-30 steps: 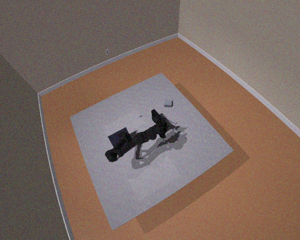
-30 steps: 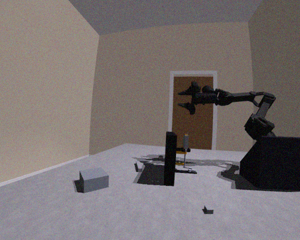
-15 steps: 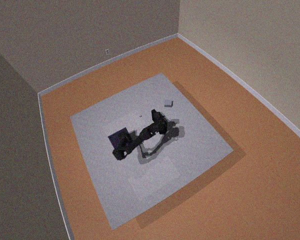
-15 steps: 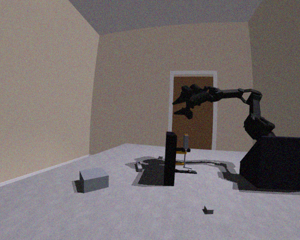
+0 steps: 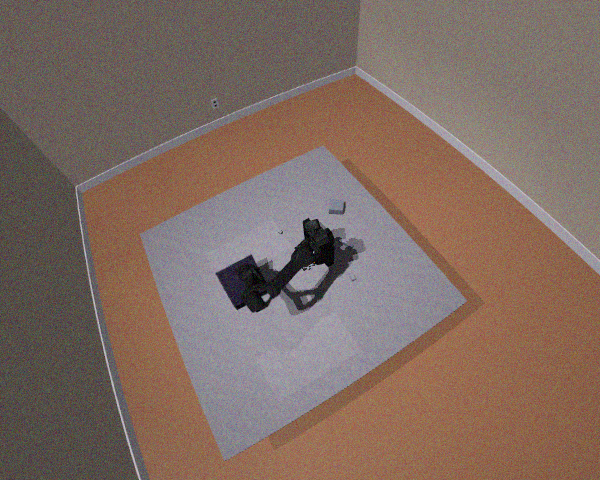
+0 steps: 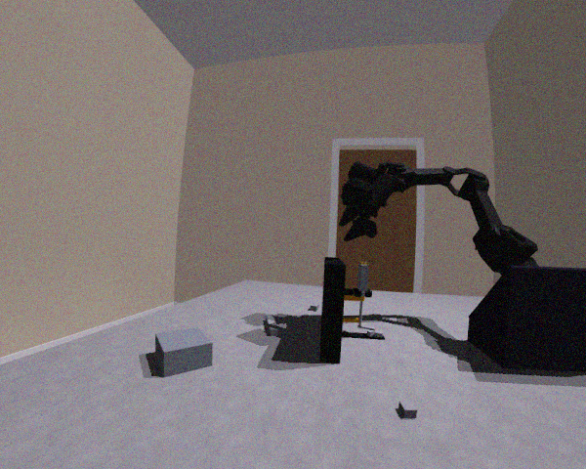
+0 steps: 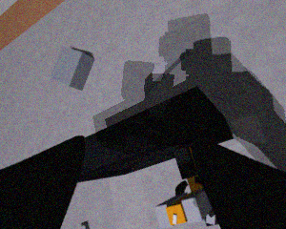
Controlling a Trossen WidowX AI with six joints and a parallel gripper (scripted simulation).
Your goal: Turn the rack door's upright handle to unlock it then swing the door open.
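And here's the arm (image 5: 286,276) (image 6: 490,214), rising from its dark, angular base box (image 5: 230,281) (image 6: 540,320), bending at a high elbow and reaching toward nine o'clock in the exterior view, the wrist cocked over so the gripper (image 6: 343,232) (image 7: 139,144) dips toward seven o'clock! The jaws stand apart, well spread though short of their widest, with nothing pinched between them. Below, at about five o'clock from the fingertips in that view, is the task's target: the slim upright handle (image 6: 362,277) (image 7: 192,210), a grey grip with a touch of orange at the top, on a thin metal rod. The gripper is clear of it, up in the air. Orange fittings (image 6: 354,297) run from the handle side toward a tall, flat-faced black panel (image 6: 333,310), standing upright just beside it at nine o'clock. Whether the handle is turned, I can't tell. Out at eight o'clock from the panel sits a smooth, pale blue-grey block (image 5: 336,206) (image 6: 186,353) (image 7: 69,67), sharp-edged and boxy, resting flat on the pale, faintly mottled tabletop (image 5: 212,361) (image 6: 283,429) (image 7: 19,119). A little dark angled piece (image 6: 406,412) lies at five o'clock from the panel, well apart.
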